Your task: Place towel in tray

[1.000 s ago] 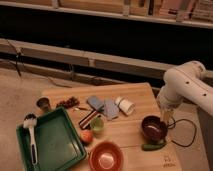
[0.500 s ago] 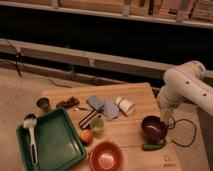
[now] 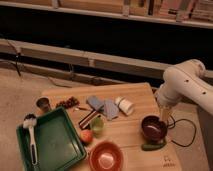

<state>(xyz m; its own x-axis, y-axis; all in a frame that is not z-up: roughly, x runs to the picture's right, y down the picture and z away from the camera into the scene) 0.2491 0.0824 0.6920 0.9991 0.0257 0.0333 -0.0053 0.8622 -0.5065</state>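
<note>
Camera view from above the wooden table (image 3: 135, 95) shows the job barely begun, as I read it: the towel (image 3: 106, 107), a soft, crumpled blue-grey cloth, lies flat near the middle of the table, just beside a white cup (image 3: 124, 105) on its side, and nothing holds it. The gripper (image 3: 164, 116) hangs at the end of the smooth white arm (image 3: 187, 87) over the right side of the table, close behind a glossy dark purple bowl (image 3: 153, 127) and well apart from the towel; whether it is open or closed I cannot tell from where it sits. The green tray (image 3: 55, 142), a hard, shallow rectangular thing with raised rims, waits at the front left corner, with a white-headed brush (image 3: 31, 137) lying along its left side. Next, I would judge, the arm must swing left across the table and come down on the cloth, pinching a fold, since limp fabric gives no firm edge. A small green cup (image 3: 97, 125) and a round orange fruit (image 3: 86, 136) stand between towel and tray, so the carry should pass above them.
</note>
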